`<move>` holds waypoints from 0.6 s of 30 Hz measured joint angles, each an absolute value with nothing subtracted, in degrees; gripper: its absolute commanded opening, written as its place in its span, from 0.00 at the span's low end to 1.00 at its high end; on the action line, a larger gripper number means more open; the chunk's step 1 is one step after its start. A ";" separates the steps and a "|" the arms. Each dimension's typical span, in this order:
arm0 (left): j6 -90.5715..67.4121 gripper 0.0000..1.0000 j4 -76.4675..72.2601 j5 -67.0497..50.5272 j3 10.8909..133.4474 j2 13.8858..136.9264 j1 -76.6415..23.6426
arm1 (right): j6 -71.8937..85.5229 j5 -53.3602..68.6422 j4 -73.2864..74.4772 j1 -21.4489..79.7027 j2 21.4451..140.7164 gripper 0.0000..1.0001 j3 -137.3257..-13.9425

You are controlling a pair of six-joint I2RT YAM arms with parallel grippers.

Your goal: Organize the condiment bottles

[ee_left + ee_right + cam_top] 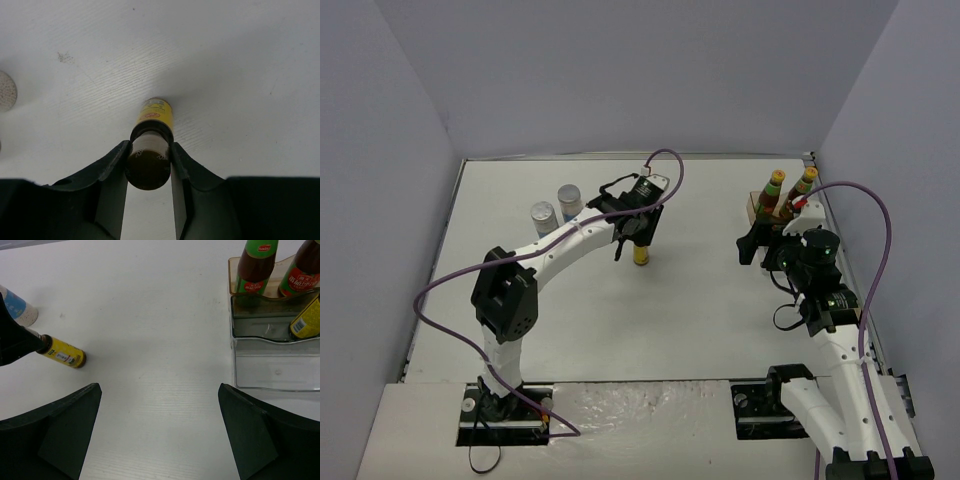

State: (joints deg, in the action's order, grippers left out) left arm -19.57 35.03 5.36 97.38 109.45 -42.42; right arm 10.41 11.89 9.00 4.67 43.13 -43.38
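A: What is shown only in the overhead view?
B: The full layout. Silver-topped cylinders (542, 214) are stood left of centre on the table (700, 300). The clear tray (275, 375) is set at the far right.

A: And only in the wrist views?
B: From the left wrist, the left gripper (149, 150) is seen clamped on the cap end of the yellow-label bottle (155, 114). The speckled lower end of a cylinder is caught at the frame edge. From the right wrist, a third bottle (306, 320) is seen leaning in the tray's lower step; overhead it is hidden by the arm. The right gripper (158, 387) is spread wide, with nothing held, just before the tray.

A: Writing?
B: Red ovals are seen on the green labels of the rear bottles (257, 270), and a red mark on the held bottle's label. Nothing can be read.

A: Axis of the held bottle?
B: Tilted, with the cap end up in the jaws and the base lower, toward the table. Contact cannot be told. It is placed mid-table, near the cylinders, well apart from the tray.
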 measured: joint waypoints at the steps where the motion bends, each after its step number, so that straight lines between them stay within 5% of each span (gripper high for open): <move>1: -19.57 0.47 35.04 5.35 97.38 109.46 -42.50 | 10.40 12.03 9.02 4.67 43.13 1.00 -43.38; 5: -19.58 0.73 34.87 5.41 97.38 109.46 -42.68 | 10.25 12.87 9.13 4.67 43.24 1.00 -43.38; 9: -19.62 0.87 34.78 6.07 97.37 109.06 -42.70 | 9.72 13.84 9.26 4.67 43.60 1.00 -43.40; 18: -20.44 0.94 34.18 9.62 92.98 97.05 -42.48 | 9.50 15.86 7.14 7.75 46.14 1.00 -44.40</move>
State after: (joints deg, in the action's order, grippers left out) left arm -20.44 34.18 9.62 92.98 97.05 -42.48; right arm 9.50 15.86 7.14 7.75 46.14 -44.40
